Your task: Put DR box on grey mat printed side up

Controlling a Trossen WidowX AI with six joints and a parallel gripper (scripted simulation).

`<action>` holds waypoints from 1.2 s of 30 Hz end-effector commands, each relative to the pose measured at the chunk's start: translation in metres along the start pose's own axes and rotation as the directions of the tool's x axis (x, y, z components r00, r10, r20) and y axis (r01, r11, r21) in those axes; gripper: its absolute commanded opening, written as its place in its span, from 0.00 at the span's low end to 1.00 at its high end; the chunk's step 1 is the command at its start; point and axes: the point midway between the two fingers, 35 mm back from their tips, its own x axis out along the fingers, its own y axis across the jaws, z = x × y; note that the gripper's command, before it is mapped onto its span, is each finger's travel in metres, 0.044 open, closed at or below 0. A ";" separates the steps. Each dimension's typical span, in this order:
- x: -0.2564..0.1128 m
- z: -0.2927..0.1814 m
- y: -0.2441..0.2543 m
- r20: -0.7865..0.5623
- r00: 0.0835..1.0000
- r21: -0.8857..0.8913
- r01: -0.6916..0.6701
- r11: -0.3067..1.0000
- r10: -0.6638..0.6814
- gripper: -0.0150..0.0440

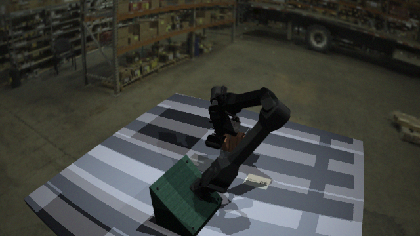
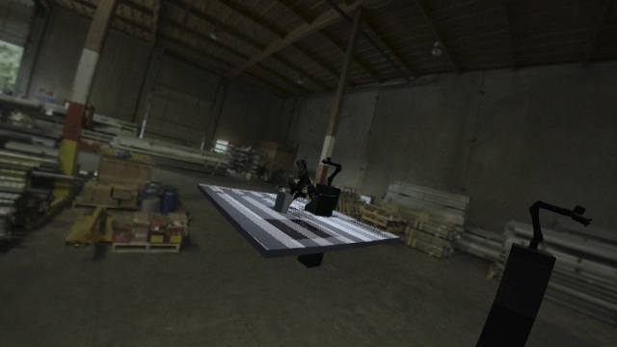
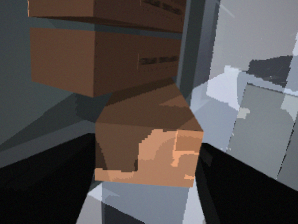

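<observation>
My gripper (image 3: 147, 148) is shut on the nearest orange-brown box (image 3: 117, 150), with one black finger on each side of it in the wrist view. No code is readable on the held box's visible faces. Two more boxes (image 3: 62, 55) (image 3: 60, 7) stand beyond it in the grey bin (image 3: 12, 60) (image 2: 281, 202), with small dark print on their right sides. Whether the held box is clear of the bin floor cannot be told. A flat grey panel at the wrist view's right looks like the mat (image 3: 262, 130). In the top view the arm partly hides the boxes.
A pale card (image 1: 252, 178) marked DR lies on the striped table (image 1: 128, 164), right of the arm's base. The green wedge-shaped mount (image 1: 180, 191) carries the arm. The bin's side wall stands close by the boxes. Shadows cross the table.
</observation>
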 end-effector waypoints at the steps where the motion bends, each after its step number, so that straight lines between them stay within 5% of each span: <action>1: -0.006 -0.001 0.001 -0.004 1.000 -0.001 -0.003 1.000 0.003 0.52; 36: -0.048 -0.003 -0.009 -0.010 1.000 -0.005 0.000 1.000 0.000 0.52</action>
